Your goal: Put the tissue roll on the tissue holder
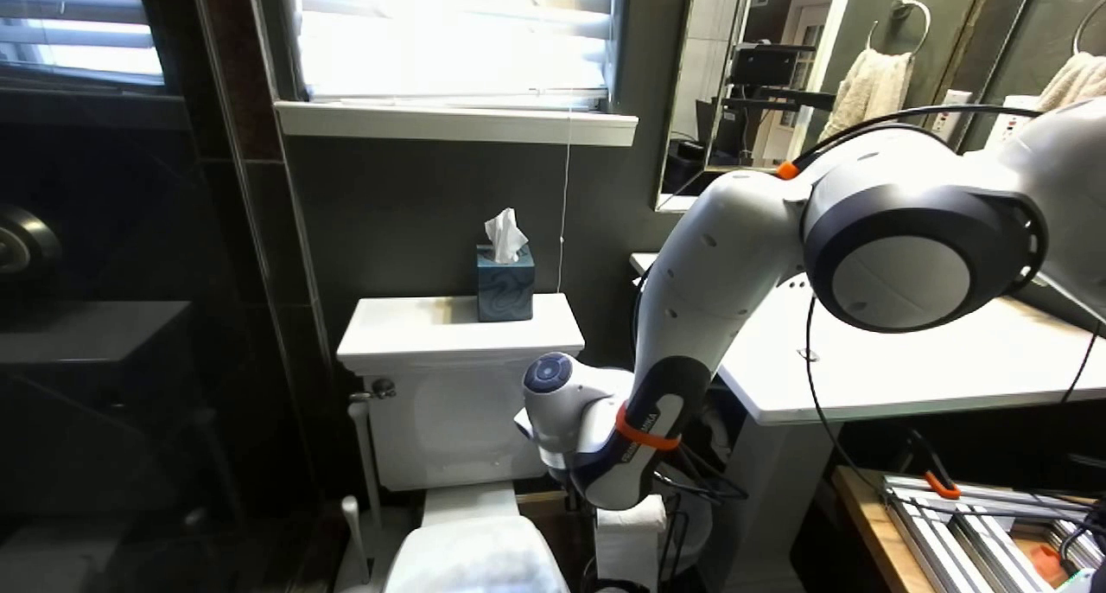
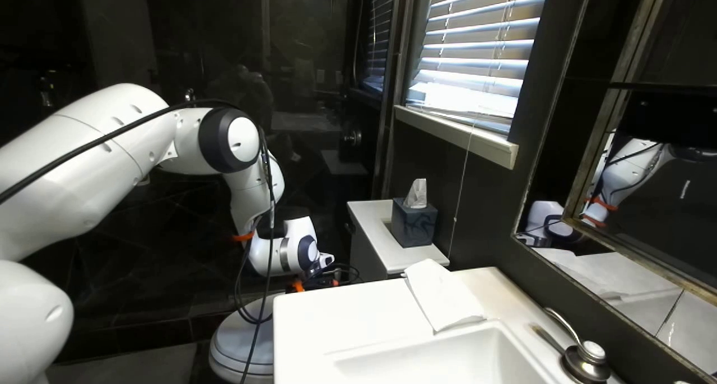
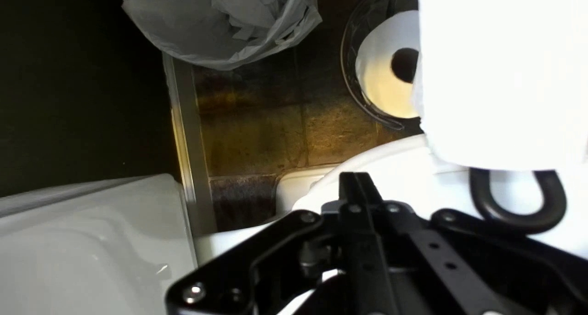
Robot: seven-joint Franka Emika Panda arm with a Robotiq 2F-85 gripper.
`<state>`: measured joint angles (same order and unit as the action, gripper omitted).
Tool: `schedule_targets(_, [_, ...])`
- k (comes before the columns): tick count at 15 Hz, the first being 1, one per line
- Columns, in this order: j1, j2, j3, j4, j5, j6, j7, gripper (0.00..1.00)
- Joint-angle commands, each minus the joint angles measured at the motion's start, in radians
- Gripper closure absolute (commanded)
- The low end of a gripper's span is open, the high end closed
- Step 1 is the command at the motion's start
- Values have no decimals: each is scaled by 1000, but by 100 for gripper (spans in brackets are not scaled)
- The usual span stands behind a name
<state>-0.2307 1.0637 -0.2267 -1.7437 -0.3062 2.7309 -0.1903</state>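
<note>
- Washed out by glare and cropped at the wrist view's edge, the tissue roll sits on the tissue holder, whose dark loop juts beyond it; the exact seating is hidden.
- The gripper, fingers pressed together, shows in the wrist view but is largely blocked in both exterior views.
- Partly covered by the tissue roll, a second roll sits in a round, dark-rimmed container.
- A pale bag, cut off at the top, holds crumpled white paper.
- On the toilet tank in both exterior views, a white tissue pokes from a tissue box.
- An exterior view alone shows a beige towel, cut off at the frame's edge.
</note>
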Motion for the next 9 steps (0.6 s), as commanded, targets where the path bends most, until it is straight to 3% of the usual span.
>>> schedule_targets(1, [-20,-42,13,-71,36,67,2,100])
schedule_targets(9, [-2,-81,-10,-172,77,230,58,100])
